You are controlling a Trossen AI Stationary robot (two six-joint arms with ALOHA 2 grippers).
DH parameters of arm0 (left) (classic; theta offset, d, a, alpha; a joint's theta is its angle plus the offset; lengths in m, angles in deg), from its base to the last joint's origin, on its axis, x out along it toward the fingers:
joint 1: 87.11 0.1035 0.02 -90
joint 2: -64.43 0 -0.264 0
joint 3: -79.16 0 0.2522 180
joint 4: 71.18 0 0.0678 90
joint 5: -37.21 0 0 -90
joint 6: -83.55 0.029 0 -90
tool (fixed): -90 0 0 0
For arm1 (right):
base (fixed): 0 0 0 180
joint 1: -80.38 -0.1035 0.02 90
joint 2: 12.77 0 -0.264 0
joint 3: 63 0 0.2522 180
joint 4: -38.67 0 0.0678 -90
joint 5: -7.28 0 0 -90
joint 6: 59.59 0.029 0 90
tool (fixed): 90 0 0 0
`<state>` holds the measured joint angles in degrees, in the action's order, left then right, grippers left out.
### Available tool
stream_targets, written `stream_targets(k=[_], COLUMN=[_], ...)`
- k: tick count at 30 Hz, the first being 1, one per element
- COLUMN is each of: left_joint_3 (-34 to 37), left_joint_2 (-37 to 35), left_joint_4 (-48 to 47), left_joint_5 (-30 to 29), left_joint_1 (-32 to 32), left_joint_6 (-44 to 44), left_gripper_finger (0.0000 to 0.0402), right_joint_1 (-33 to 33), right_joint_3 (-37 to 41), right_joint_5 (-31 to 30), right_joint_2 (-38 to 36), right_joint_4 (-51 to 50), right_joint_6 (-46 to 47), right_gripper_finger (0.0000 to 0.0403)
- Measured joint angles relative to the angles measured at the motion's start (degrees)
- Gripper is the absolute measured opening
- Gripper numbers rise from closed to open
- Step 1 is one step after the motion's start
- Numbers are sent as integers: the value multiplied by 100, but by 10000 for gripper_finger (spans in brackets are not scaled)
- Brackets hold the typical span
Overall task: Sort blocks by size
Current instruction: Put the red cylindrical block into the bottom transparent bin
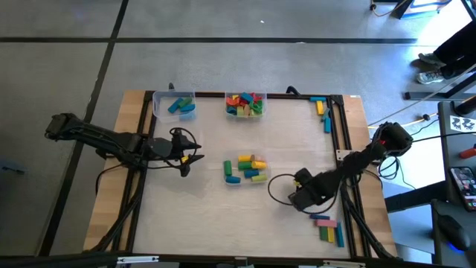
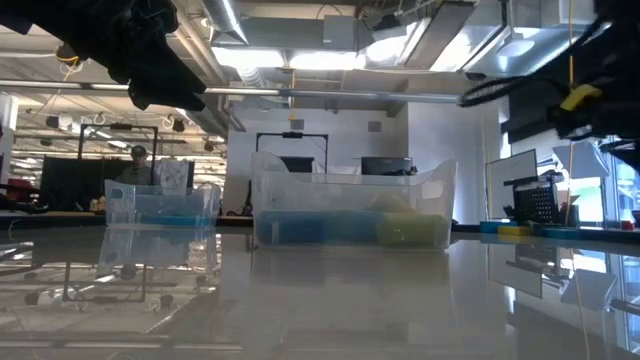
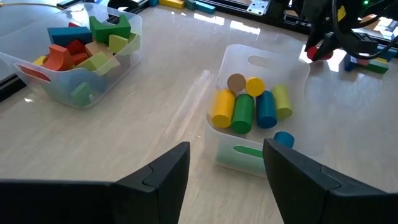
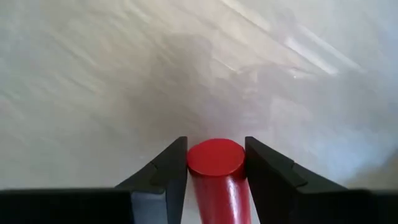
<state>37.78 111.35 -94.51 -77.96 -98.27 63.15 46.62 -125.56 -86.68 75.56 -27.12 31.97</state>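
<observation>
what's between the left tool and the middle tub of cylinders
Nothing: bare tabletop runs from the left tool to the middle tub. The left wrist view shows it best; the high view agrees.

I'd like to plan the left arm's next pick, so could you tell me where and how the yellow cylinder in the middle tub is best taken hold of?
Probably across its round sides at mid-length, coming from above. The yellow cylinder lies on its side in the middle tub, with the green cylinder tight against one flank and the tub wall close on the other, so finger room looks tight. The left gripper is open and faces it.
</observation>
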Motion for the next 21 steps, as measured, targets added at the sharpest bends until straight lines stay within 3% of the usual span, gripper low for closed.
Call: stream_targets(k=[13, 21], left_joint_3=[0, 0], left_joint_2=[-1, 0], left_joint_4=[-2, -2], left_joint_5=[1, 1], left_joint_1=[0, 0], left_joint_6=[-11, -13], left_gripper_finger=[198, 198], right_joint_1=[433, 463], right_joint_3=[-326, -1250], right_joint_5=[-311, -1213], right_joint_2=[0, -2], right_joint_4=[251, 253], right_joint_6=[-1098, -1932], right_gripper_finger=[143, 143])
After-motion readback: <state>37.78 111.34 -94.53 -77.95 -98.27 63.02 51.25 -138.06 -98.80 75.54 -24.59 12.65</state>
